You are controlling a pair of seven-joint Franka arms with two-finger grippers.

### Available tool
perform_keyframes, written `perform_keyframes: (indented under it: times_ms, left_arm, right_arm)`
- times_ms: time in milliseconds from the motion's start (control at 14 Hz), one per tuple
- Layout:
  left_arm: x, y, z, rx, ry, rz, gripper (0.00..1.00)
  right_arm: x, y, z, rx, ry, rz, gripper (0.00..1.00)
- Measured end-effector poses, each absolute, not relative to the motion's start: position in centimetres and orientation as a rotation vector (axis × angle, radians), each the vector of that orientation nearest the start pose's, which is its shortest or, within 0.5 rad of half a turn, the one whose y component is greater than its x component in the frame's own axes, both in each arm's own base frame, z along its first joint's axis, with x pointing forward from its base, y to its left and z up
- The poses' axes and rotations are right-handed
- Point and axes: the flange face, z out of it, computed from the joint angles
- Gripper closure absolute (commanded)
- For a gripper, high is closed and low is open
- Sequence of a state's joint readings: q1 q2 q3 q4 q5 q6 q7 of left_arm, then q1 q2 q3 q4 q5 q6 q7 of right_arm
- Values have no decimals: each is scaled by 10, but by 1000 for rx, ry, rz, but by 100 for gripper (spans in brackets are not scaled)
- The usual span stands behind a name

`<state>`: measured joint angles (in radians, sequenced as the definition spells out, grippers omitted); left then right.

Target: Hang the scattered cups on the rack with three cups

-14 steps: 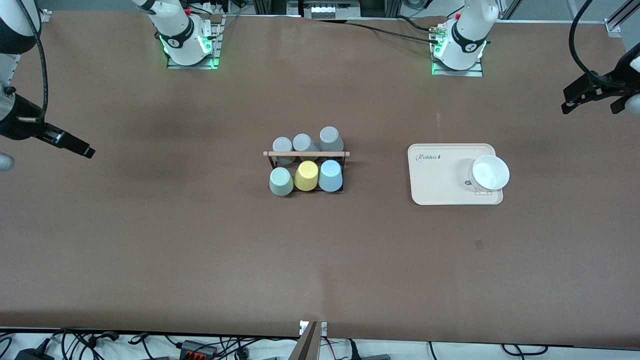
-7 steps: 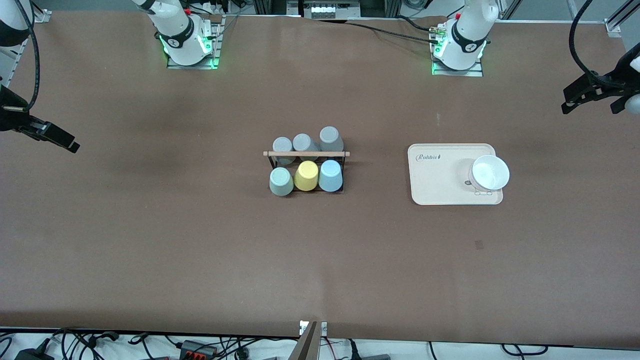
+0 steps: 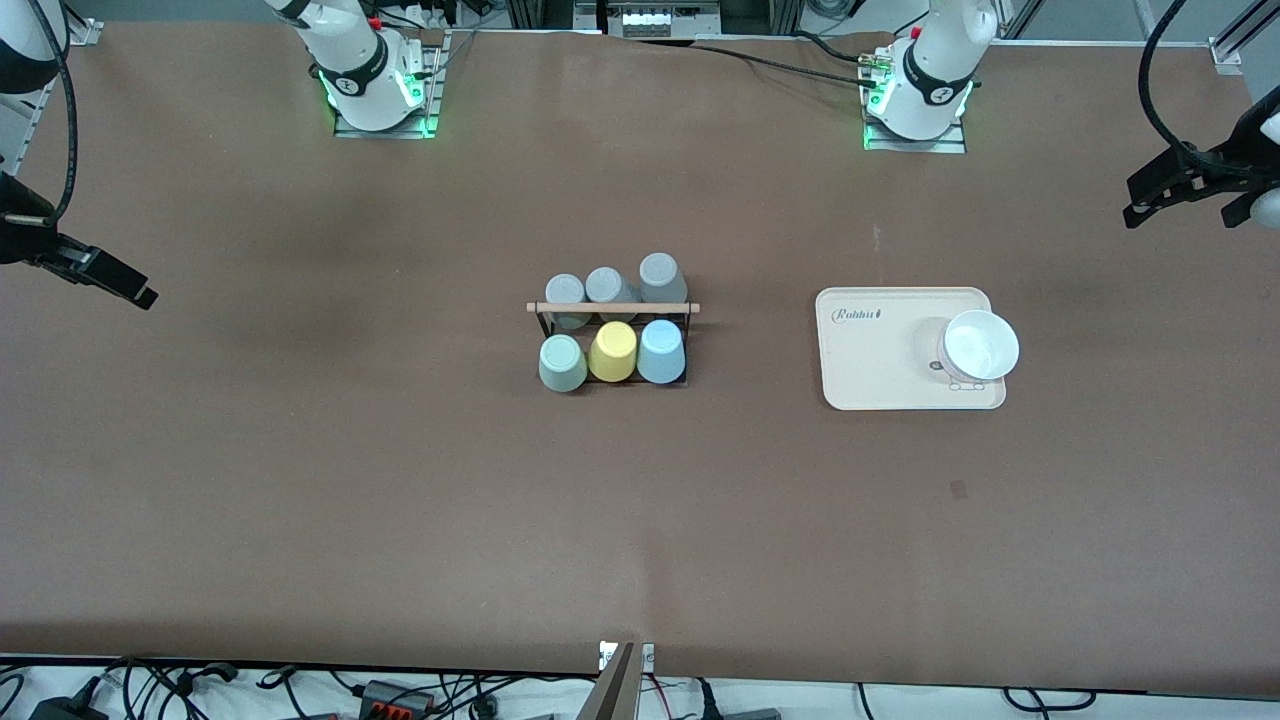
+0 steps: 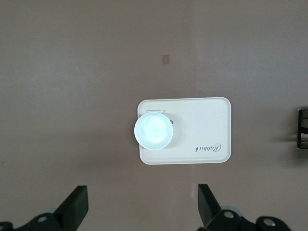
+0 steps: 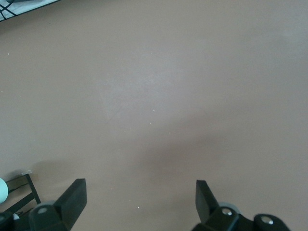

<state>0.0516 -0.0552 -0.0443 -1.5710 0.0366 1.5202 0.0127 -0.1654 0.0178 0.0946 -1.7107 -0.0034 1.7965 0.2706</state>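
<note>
Step in hand: none open; judged complete, with every cup seated on the pegs.
Rack (image 3: 612,308): small black wire frame with light wooden rod on top, mid-worktop.
Scattered cups: pale mint green tapered plastic cup (image 3: 561,362) and light blue tapered plastic cup (image 3: 661,351), inverted on the rack's row nearer the front camera, flanking a yellow cup (image 3: 613,351).
Grey cups (image 3: 607,286): three, on the farther row.
Left gripper (image 4: 142,208): fingers fully spread, empty, high over the cream rectangular tray (image 3: 880,350) bearing a white bowl (image 3: 980,345).
Right gripper (image 5: 139,204): fingers fully spread, empty, over bare worktop at the right arm's end.
Next move: no grasp called for; parking both arms clear judged sufficient.
Worktop (image 3: 400,480): brown, matte, flat.
Room: cables along the edge nearest the front camera.
</note>
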Motion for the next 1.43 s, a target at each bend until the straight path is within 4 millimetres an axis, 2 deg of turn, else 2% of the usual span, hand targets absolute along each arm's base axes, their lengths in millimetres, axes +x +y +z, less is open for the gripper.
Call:
perform_keyframes:
  times_ms: [286, 714, 1429]
  left_arm:
    - [532, 7, 650, -3103, 5, -6, 0]
    - [532, 7, 650, -3103, 4, -6, 0]
    - [532, 8, 650, -3103, 3, -6, 0]
  right_arm:
    - [576, -31, 574, -3090, 506, -126, 0]
    - [579, -37, 565, -3089, 521, -102, 0]
    - [579, -28, 556, -3126, 275, -43, 0]
